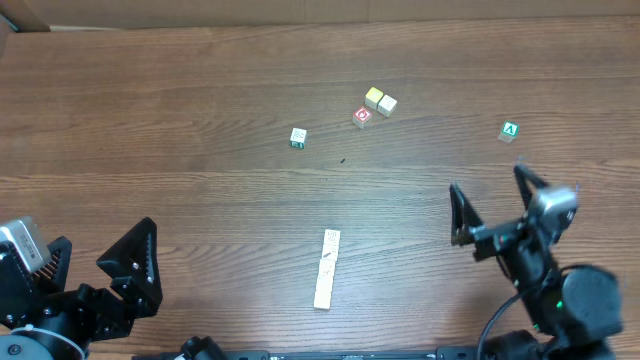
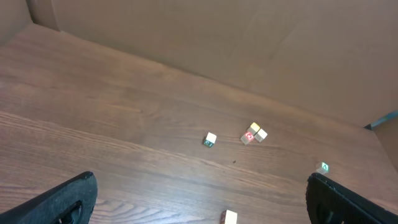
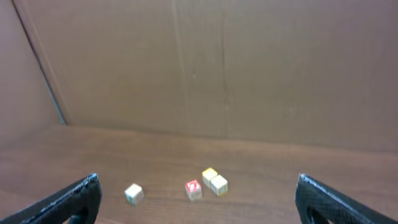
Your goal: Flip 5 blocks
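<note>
My left gripper (image 1: 105,240) and right gripper (image 1: 488,185): matte black, fingers (image 1: 135,262) broad wedges tapering to points. Silver-grey camera block (image 1: 20,243) at each wrist. Right arm: rounded black joint housing (image 1: 590,300), small green light (image 1: 558,303), black cable (image 1: 497,325).

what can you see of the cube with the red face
The red-faced cube is a small block, apparently wood, with pale sides and a red top face bearing a white round mark too small to read. It sits flat on the wooden table, beside a yellow-topped cube and a cream cube; whether it touches them is unclear. Nothing holds it.
</note>
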